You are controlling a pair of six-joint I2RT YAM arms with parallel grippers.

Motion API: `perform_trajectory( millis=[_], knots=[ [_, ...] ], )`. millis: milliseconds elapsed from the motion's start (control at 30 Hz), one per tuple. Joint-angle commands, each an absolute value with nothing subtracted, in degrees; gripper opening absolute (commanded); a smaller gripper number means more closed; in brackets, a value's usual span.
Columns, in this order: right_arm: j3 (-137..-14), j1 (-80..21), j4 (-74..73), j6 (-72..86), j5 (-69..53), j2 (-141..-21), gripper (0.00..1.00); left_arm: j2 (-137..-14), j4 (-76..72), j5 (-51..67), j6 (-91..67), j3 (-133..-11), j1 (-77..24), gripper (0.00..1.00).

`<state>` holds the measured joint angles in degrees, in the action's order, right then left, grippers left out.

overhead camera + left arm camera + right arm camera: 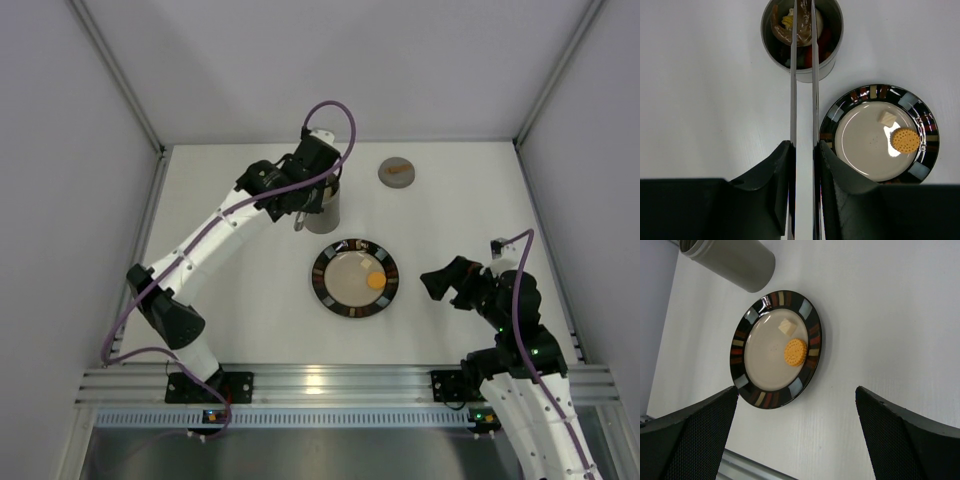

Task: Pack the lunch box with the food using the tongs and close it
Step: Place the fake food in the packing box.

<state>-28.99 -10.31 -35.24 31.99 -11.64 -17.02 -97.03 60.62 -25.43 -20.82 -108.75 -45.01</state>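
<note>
Left hand (pixel 804 150) is clamped shut on the long thin silver metal tongs (pixel 793 100), fingers pinching both slim arms together low on the shaft. The tongs' long axis runs straight away from the hand, and the tips sit right in the round mouth of the tall dark-grey cylindrical lunch box (pixel 804 75). There's a brown and yellow piece at the tips among the red and dark bits inside; I can't tell if it's pinched or already lying loose.

Here's what the next move turns on: the food left to pack lies off to the right of that tongs line, on the dark round plate with the striped rim (pixel 875 92), just beside the lunch box. A round orange biscuit (pixel 905 140) and a small cream cube (pixel 887 118) sit close together there.

The right hand (pixel 796 392) hangs wide open and empty beyond the plate's far side. The flat grey round lid (pixel 397 172) waits apart on the white table (pixel 250 300).
</note>
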Motion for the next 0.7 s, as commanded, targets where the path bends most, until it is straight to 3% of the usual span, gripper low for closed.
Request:
perform_trajectory(
  millis=[0,667],
  knots=[
    [-31.1,-9.7,-34.5,31.2,-11.2,-16.9,0.99,-96.6,55.8,-23.9,-19.1,-109.0,-43.2,0.29],
    [-30.7,-9.7,-34.8,31.6,-11.4,-16.3,0.99,-95.7,54.8,-21.2,-18.9,-105.5,-42.5,0.43]
  ],
)
